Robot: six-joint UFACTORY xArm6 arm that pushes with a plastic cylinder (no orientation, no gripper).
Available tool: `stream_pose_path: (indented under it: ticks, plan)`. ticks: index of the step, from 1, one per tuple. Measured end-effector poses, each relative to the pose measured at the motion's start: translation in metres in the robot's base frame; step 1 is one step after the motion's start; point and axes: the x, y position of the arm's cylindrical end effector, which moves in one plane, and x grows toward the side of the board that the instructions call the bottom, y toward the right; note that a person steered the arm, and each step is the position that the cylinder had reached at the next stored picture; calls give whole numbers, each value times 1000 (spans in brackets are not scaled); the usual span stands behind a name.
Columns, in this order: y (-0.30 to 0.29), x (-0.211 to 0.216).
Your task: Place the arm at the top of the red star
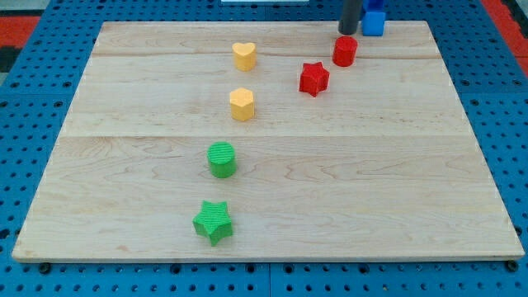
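Note:
The red star (pixel 313 78) lies on the wooden board (pixel 371 181) in the upper right part of the view. My tip (pixel 348 33) is at the view's top, above and to the right of the red star, apart from it. It stands just above the red cylinder (pixel 345 51) and just left of the blue block (pixel 374 22).
A yellow heart (pixel 243 55) and a yellow hexagon (pixel 242 105) lie left of the red star. A green cylinder (pixel 221 159) and a green star (pixel 214 221) lie lower down, towards the view's bottom. A blue pegboard surrounds the board.

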Motion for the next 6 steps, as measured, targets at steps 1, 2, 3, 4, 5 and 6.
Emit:
stream_pose_path:
  ticks: [1,2,3,4,5,6]
  plan:
    - [-9,9]
    - [-35,16]
    - [-68,36]
    - [-65,60]
    - [-69,76]
    - [-72,91]
